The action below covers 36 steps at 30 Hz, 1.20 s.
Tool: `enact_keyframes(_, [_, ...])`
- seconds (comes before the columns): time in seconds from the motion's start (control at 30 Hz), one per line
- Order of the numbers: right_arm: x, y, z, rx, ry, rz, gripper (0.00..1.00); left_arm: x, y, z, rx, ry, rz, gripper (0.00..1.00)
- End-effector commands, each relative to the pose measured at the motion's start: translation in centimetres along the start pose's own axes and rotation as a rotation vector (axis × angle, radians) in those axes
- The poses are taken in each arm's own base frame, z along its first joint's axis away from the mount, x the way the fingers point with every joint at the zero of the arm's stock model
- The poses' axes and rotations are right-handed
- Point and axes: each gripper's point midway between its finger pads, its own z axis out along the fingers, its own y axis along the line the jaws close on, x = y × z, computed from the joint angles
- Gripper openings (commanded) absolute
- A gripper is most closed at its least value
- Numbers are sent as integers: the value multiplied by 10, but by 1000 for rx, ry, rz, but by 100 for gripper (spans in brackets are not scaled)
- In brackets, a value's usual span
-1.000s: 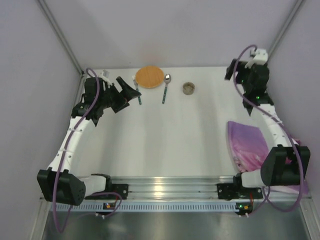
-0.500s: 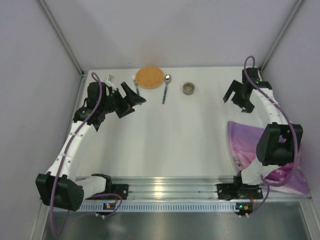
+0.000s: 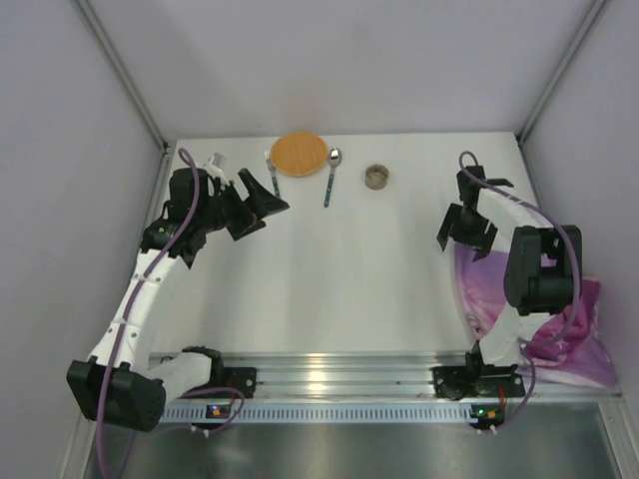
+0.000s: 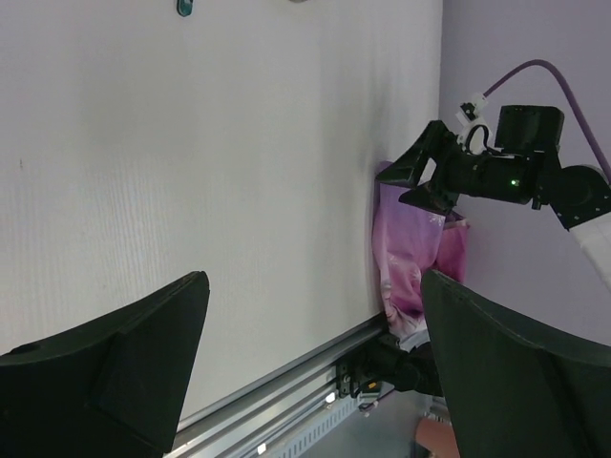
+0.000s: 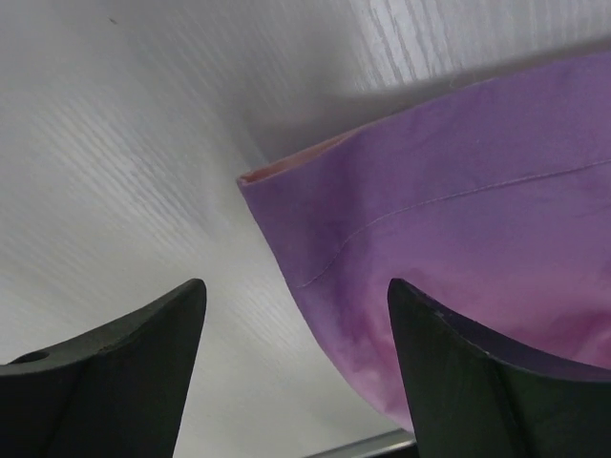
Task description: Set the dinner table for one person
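The white dinner table has a ribbed aluminium rail along its near edge. At the far edge lie an orange plate, a spoon, a teal-handled utensil and a small cup. A purple-pink placemat lies crumpled at the right edge and hangs over it; it also shows in the right wrist view and the left wrist view. My left gripper is open and empty beside the teal-handled utensil. My right gripper is open over the placemat's far left corner, its jaws either side of it.
Lilac walls and slanted aluminium posts close in the table on the left, back and right. In the left wrist view my open gripper frames the table and rail, and my right gripper hovers above the placemat.
My right arm has swung from the far right corner down and left to the placemat's far corner. My left gripper has shifted slightly right.
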Motion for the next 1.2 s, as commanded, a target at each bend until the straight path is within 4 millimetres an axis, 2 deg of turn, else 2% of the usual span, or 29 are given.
enact_keyframes(0.0, [1,-7,15,59,2,-35,76,1,1,-5,-11,-12,8,97])
enact_keyframes(0.13, [1,-7,33,73,22,-46,59,3,7,-9,-38,-28,7,98])
enact_keyframes(0.17, [2,-7,35,74,24,-50,44,3,9,-10,-46,-33,5,98])
enact_keyframes(0.23, [1,-6,41,76,29,-52,29,6,11,-12,-54,-35,0,98])
enact_keyframes(0.27, [1,-5,42,75,31,-52,15,6,12,-13,-57,-38,-1,98])
enact_keyframes(0.33, [2,0,44,67,37,-68,0,8,15,-15,-69,-42,-7,98])
enact_keyframes(0.37, [2,4,43,60,35,-76,0,8,16,-15,-72,-44,-9,97])
enact_keyframes(0.47, [14,44,32,28,15,-213,0,8,20,-17,-97,-58,-12,98])
enact_keyframes(0.5, [26,72,20,6,3,-295,0,5,23,-18,-117,-74,-10,97])
enact_keyframes(0.57, [45,103,6,-48,-4,-368,0,3,29,-24,-165,-91,-13,98])
enact_keyframes(0.6, [67,134,-12,-111,-13,-429,0,-3,27,-29,-177,-118,-3,98])
enact_keyframes(0.67, [95,166,-32,-191,-11,-502,0,-14,38,-40,-270,-189,-1,98])
enact_keyframes(0.7, [126,193,-53,-256,-10,-578,0,-18,40,-49,-309,-209,3,98])
enact_keyframes(0.77, [154,219,-80,-332,-17,-656,0,-30,45,-62,-373,-281,18,98])
enact_keyframes(0.8, [187,228,-94,-375,6,-732,0,-36,48,-72,-414,-318,31,98])
enact_keyframes(0.9, [239,247,-125,-508,33,-869,0,-47,48,-89,-459,-379,65,98])
enact_keyframes(0.93, [247,249,-132,-537,33,-896,8,-47,48,-91,-466,-383,71,99])
enact_keyframes(0.97, [252,250,-135,-550,29,-919,53,-48,50,-92,-478,-385,85,99])
enact_keyframes(1.03, [255,251,-150,-603,4,-928,98,-47,54,-91,-490,-377,95,98])
enact_keyframes(1.17, [237,237,-176,-623,-90,-919,100,-39,63,-69,-474,-308,113,99])
